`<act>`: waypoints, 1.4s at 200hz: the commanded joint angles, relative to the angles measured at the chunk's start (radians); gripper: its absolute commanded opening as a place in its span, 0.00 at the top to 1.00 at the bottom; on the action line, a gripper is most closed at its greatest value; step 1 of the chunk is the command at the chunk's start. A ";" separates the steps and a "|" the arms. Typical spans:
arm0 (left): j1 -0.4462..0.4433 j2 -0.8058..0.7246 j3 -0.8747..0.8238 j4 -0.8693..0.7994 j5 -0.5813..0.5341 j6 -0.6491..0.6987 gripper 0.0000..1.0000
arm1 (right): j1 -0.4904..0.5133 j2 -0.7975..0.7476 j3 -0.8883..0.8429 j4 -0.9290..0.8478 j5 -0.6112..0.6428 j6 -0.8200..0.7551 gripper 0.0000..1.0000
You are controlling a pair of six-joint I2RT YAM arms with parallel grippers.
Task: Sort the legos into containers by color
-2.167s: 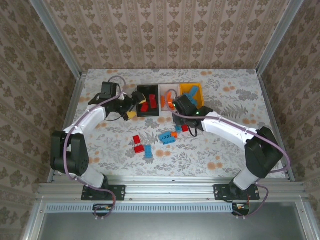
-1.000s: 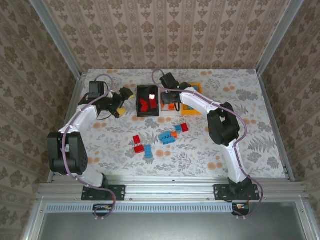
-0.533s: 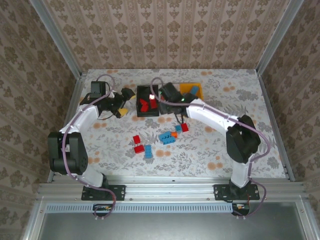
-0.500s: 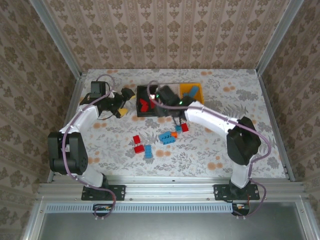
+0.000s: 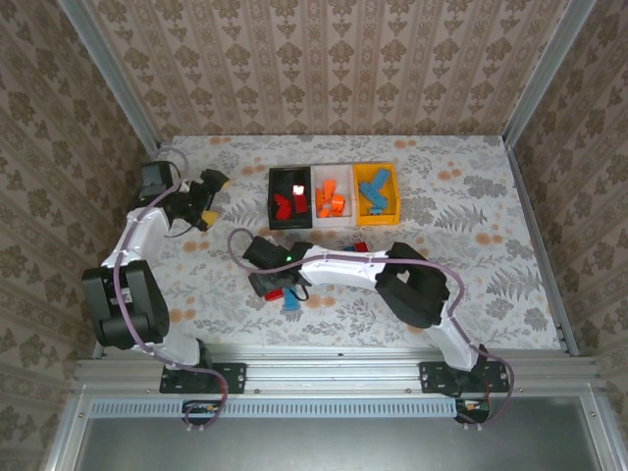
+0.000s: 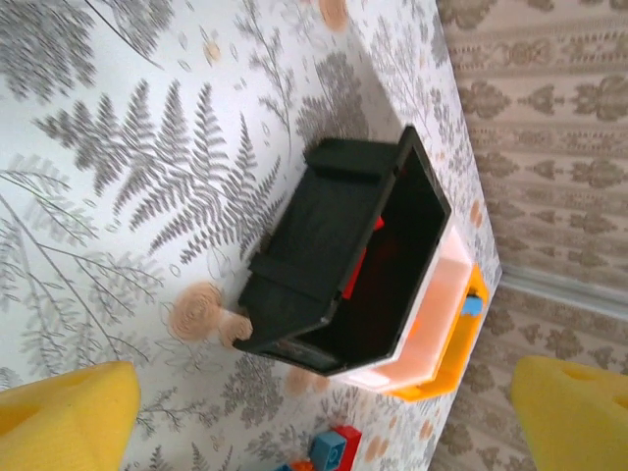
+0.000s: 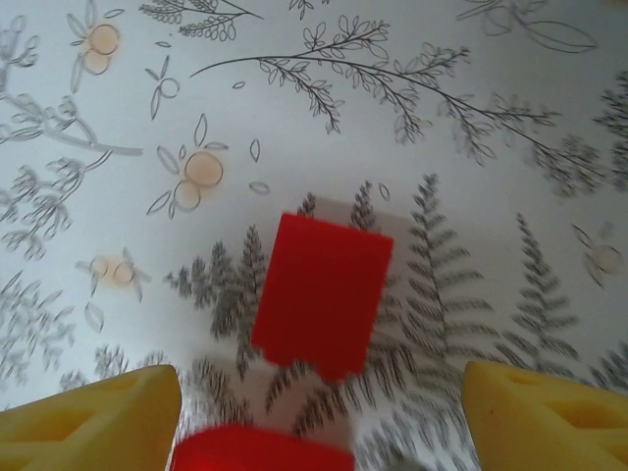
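Note:
Three joined containers stand at the back centre: a black bin (image 5: 271,196) with red legos, a white bin (image 5: 333,169) with orange ones, a yellow bin (image 5: 395,191) with blue ones. My right gripper (image 5: 267,285) is open low over two red legos (image 7: 322,294) (image 7: 260,449) at the front left; its yellow fingers (image 7: 88,417) stand wide on either side and touch neither. A blue lego (image 5: 291,304) lies just beside them, and a red lego (image 5: 360,245) lies under the right arm. My left gripper (image 5: 208,199) is open and empty, left of the black bin (image 6: 334,255).
The right arm (image 5: 343,265) stretches across the middle of the table and hides part of the loose legos. A metal frame and patterned walls ring the table. More loose legos (image 6: 334,446) lie near the bins in the left wrist view.
The right arm swung from the bins down to the front left over the red legos, and its jaws opened wider. The left arm drew back leftwards, away from the black bin.

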 commanded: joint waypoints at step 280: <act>-0.108 0.000 -0.017 0.043 0.052 -0.039 0.01 | -0.268 0.057 0.245 0.064 0.191 -0.138 0.66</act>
